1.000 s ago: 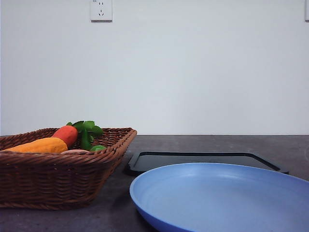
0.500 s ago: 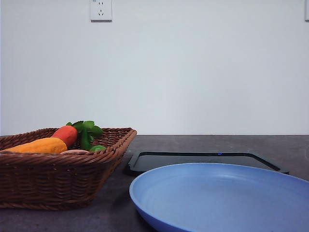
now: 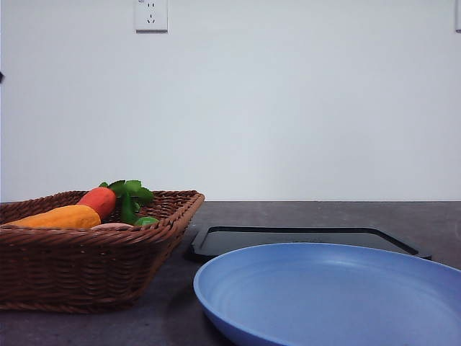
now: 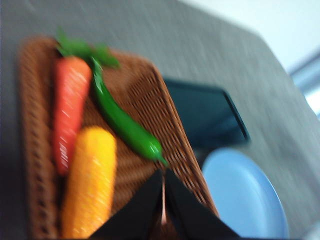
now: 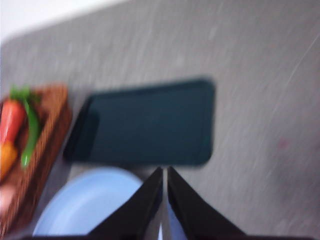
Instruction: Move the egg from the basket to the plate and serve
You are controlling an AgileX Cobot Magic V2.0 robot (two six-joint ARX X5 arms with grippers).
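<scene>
Inside the basket (image 3: 86, 270), beside the yellow vegetable (image 3: 61, 217), the egg (image 3: 112, 226) is peeking over the rim. Small, smooth, probably fragile, it is asking for a gentle grasp across its middle. Both grippers, left (image 4: 163, 200) and right (image 5: 164, 200), are showing fingers nearly touching, holding nothing.

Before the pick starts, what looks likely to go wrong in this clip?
1. The small pinkish egg lies low in the dark brown wicker basket, pressed beside the orange-yellow vegetable toy, so a grasp may catch the toy instead.
2. The left gripper has its jaws nearly together above the basket; it must open before descending or it may knock the egg.
3. The light blue round plate sits right beside the basket's rim, so the egg might clip that rim in transit.
</scene>
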